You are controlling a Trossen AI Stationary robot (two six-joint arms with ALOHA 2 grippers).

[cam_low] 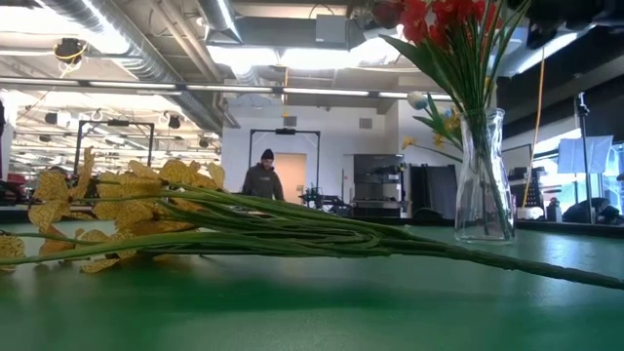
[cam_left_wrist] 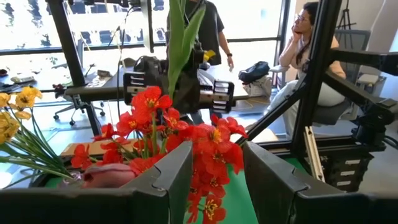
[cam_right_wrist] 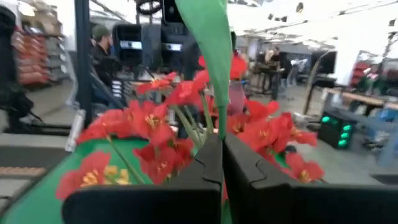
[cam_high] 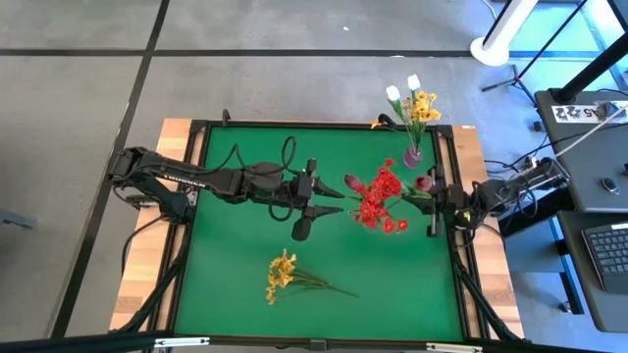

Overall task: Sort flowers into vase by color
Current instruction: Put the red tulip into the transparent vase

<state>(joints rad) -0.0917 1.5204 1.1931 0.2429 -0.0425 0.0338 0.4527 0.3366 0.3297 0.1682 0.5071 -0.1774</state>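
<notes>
Left gripper (cam_left_wrist: 214,180) fingers parted around red flowers (cam_left_wrist: 186,140), yellow flowers (cam_left_wrist: 15,115) at nine o'clock, seated person (cam_left_wrist: 308,56) at two o'clock

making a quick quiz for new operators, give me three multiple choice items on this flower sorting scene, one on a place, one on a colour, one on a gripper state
1. Where does the loose yellow spray lie?
A. flat on the green mat, on the near side of the arms
B. upright in a vase
C. on the floor beyond the table

2. What colour are the flowers between the two grippers?
A. white
B. red
C. blue

3. How does the right gripper stand?
A. wide open, holding nothing
B. out of every view
C. shut on a green stem

Answers:
1. A, the high view shows it lying alone on the mat.
2. B, both wrist views look straight into red blooms.
3. C, the right wrist view shows its fingers pressed together with the stem rising from between them.
</notes>
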